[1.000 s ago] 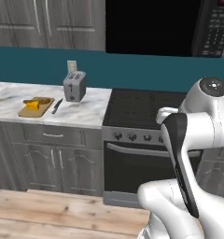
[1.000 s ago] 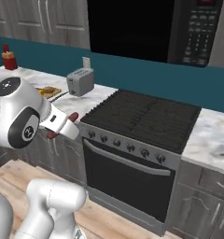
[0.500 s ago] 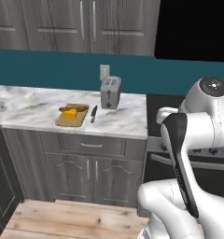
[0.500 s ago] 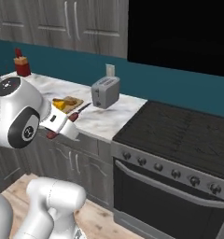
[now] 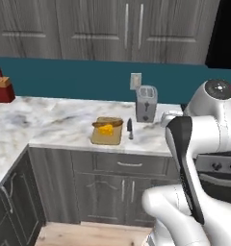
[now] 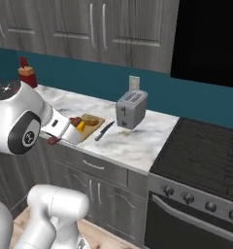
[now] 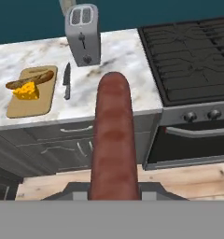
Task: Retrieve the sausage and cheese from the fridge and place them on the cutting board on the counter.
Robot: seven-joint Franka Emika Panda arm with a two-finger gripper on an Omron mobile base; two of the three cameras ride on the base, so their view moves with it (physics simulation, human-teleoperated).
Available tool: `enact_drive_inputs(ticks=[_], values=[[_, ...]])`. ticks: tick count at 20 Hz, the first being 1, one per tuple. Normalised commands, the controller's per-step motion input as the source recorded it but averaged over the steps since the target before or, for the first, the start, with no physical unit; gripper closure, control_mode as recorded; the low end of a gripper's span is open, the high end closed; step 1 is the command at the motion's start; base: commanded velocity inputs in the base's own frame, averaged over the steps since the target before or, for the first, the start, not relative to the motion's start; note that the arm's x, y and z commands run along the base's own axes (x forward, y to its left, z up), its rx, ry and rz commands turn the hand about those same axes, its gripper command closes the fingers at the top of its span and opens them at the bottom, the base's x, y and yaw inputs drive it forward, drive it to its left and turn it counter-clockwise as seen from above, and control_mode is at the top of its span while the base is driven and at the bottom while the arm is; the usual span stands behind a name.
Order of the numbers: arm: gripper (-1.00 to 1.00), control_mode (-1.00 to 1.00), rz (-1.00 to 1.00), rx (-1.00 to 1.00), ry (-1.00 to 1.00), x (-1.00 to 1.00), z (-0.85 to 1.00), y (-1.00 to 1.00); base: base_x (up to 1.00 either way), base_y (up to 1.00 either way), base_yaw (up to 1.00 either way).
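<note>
Sausage (image 7: 113, 140) sits clamped in your gripper (image 6: 54, 140), held off the near side of the counter (image 5: 59, 126). Cheese (image 5: 106, 129) lies on the cutting board (image 5: 108, 137) beside a brown roll (image 5: 108, 123); knife (image 5: 130, 129) and toaster (image 5: 146, 103) stand to its right.

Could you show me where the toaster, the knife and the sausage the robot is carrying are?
toaster (image 7: 83, 32), hand view, on its front face.
knife (image 7: 66, 80), hand view, on its dark handle.
sausage (image 7: 113, 140), hand view, on the middle of its length.
</note>
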Motion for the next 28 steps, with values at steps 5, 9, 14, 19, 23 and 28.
enact_drive_inputs(ticks=[5,9,14,19,23,28], values=[[1.0,1.0,0.0,0.0,0.0,0.0,0.0,0.0,0.67,0.68,-0.04],[1.0,1.0,0.0,0.0,0.0,0.0,0.0,0.0,0.68,0.68,-0.04],[1.0,1.0,0.0,0.0,0.0,0.0,0.0,0.0,0.62,0.65,-0.12],[1.0,1.0,0.0,0.0,0.0,0.0,0.0,0.0,0.57,0.34,-0.45],[1.0,1.0,0.0,0.0,0.0,0.0,0.0,0.0,0.48,0.33,-0.46],[1.0,1.0,0.0,0.0,0.0,0.0,0.0,0.0,0.38,0.4,-0.23]])
